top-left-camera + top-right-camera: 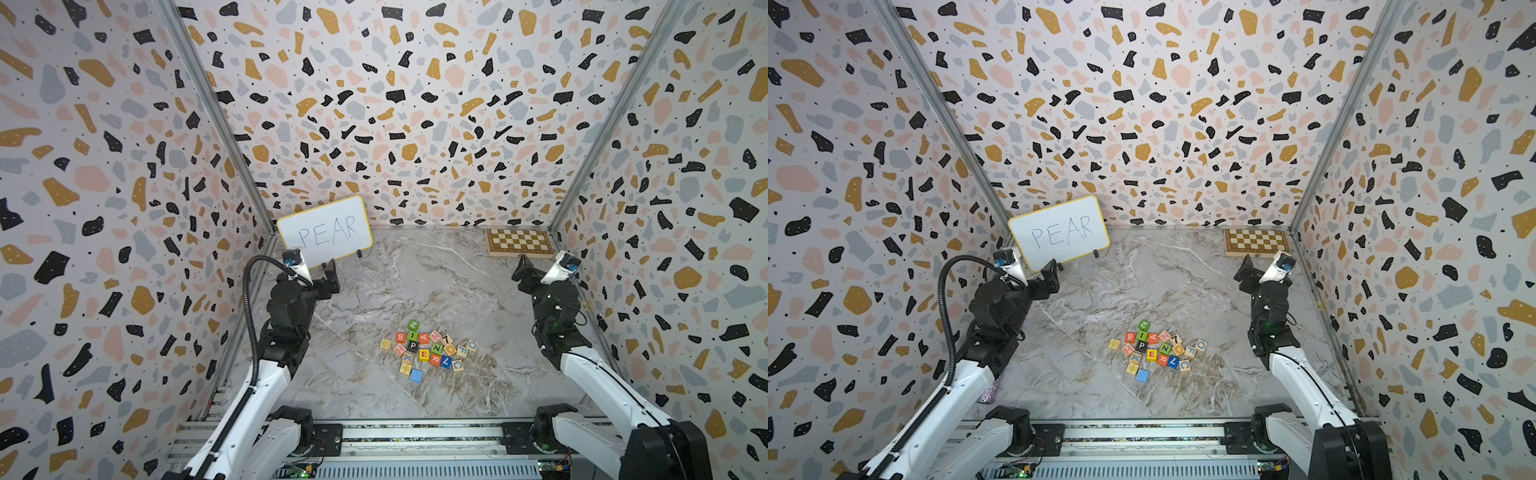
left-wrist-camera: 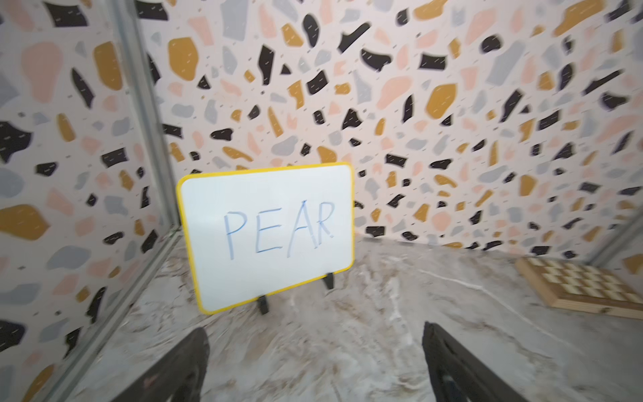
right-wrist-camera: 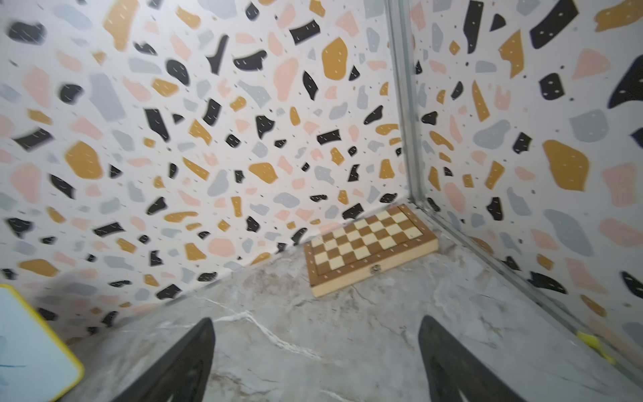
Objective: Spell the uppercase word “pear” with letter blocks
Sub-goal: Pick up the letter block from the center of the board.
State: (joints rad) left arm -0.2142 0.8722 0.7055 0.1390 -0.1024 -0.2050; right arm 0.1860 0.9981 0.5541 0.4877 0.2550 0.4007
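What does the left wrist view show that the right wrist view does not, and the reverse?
Only the left wrist view: the whole whiteboard with PEAR written on it, its two black feet, and the open left gripper.
Only the right wrist view: the whole chessboard with its clasp, and the open right gripper.
Both: part of the whiteboard and of the chessboard, the marble table and the speckled walls. Neither shows the blocks, which appear only in the top views.

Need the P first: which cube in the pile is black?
The P block, mid-pile: the only black cube, white letter, beside the yellow E block.
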